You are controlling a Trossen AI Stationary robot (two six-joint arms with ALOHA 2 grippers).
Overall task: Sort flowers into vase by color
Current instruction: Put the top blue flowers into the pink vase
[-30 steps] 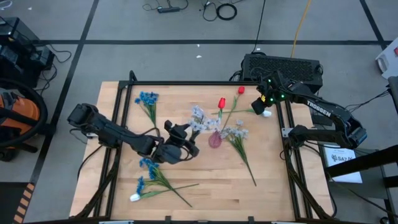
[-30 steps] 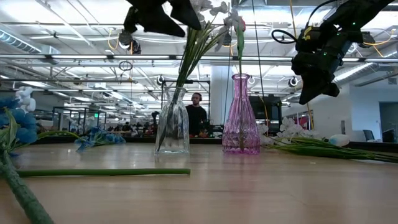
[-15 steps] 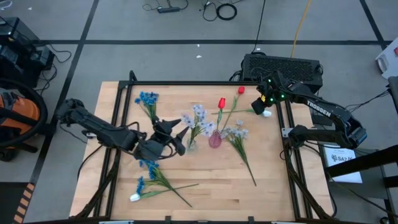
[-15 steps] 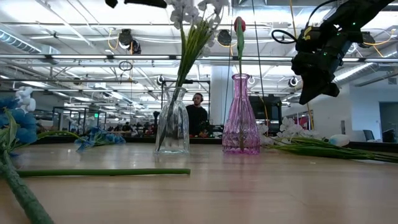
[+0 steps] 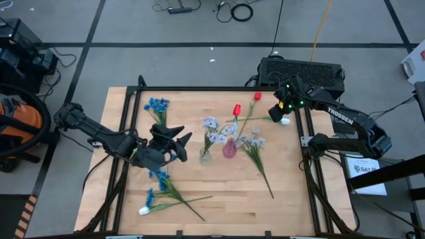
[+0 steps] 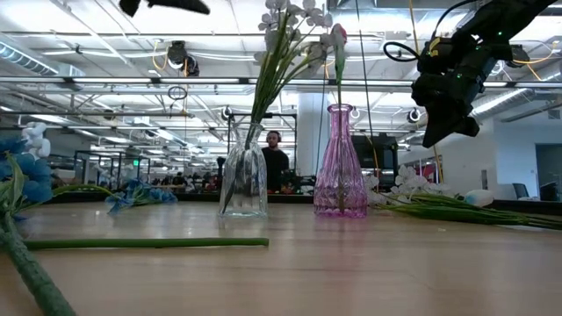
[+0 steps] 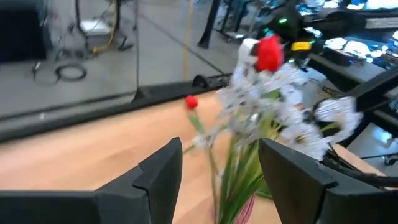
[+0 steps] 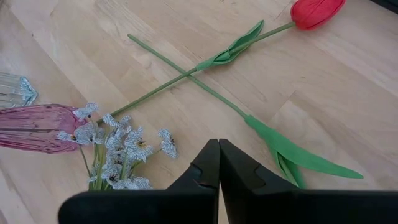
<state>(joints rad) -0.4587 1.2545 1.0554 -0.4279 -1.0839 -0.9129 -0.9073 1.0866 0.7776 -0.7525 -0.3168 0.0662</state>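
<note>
Two vases stand side by side near the middle of the surface point(image 5: 133, 106): a clear vase point(image 6: 243, 180) holding a pale lavender-white spray point(image 6: 290, 17) that leans toward its neighbour, and a pink vase point(image 6: 340, 167) with one red tulip point(image 6: 337, 37) upright in it, so each color appears to have its own container. Just beside the clear vase, the left gripper point(image 5: 180, 146) hangs with its fingers spread and nothing between them, and its wrist view looks straight at the spray, which fits a stem released into the vase. Over the far right corner the right gripper point(image 5: 282, 116) waits with its fingers pressed together on nothing, clear of the working area. Unsorted flowers lie flat on the surface: a blue spray point(image 5: 157, 106) toward the far left, more blue sprays point(image 5: 159, 189) near the front left with a white bud point(image 5: 143, 210) at their end, another pale spray point(image 5: 252, 143) just right of the pink vase, and a second red tulip point(image 8: 317, 11) lying with its stem crossing another green stem. Sorting looks well short of done, as most stems lie outside the vases.
</note>
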